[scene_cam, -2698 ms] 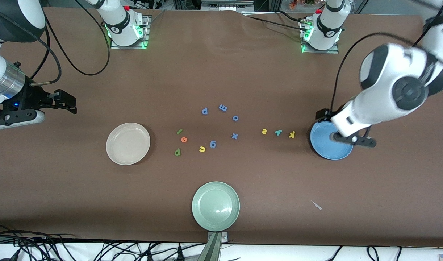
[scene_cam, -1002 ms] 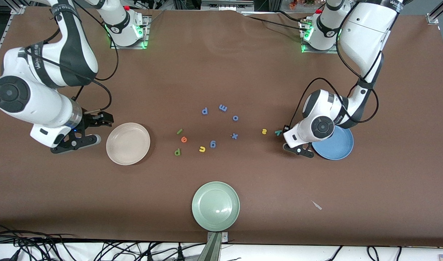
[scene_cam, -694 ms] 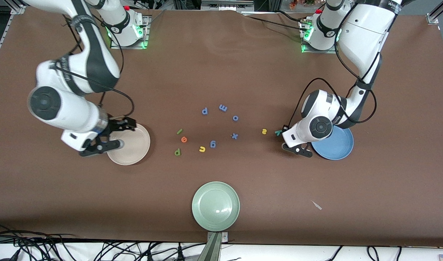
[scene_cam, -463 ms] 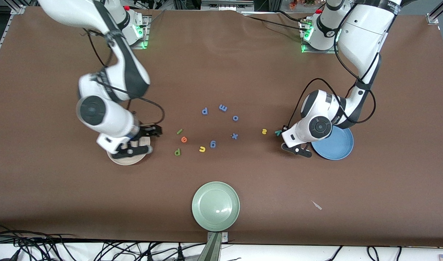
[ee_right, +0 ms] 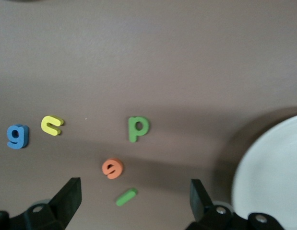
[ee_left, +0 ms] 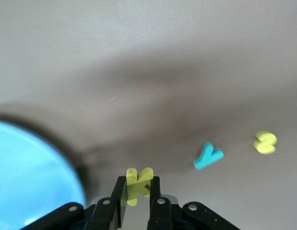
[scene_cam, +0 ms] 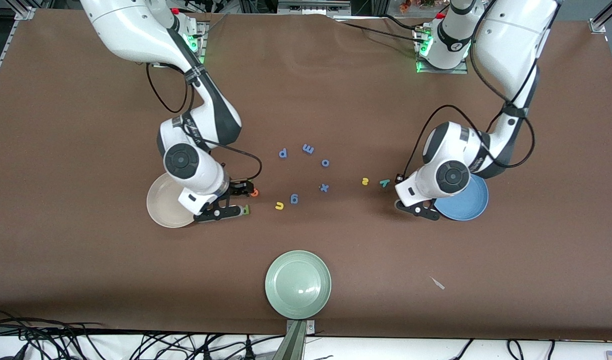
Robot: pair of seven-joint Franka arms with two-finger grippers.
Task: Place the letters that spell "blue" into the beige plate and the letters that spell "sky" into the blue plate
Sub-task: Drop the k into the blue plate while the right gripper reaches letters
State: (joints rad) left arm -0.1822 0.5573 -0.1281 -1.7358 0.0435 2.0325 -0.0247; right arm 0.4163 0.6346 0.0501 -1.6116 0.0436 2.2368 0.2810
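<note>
Brown tabletop carries scattered foam letters; left pincer clamps yellow k, right pincer spread wide over green p

Letter k beside plate

A brown tabletop fills the scene, black cables bunched along its near edge, green lights glowing at its top edge.

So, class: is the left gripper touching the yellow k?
Touching. In the left wrist view the left gripper has its fingers shut on the yellow k, pinched between them.
</note>
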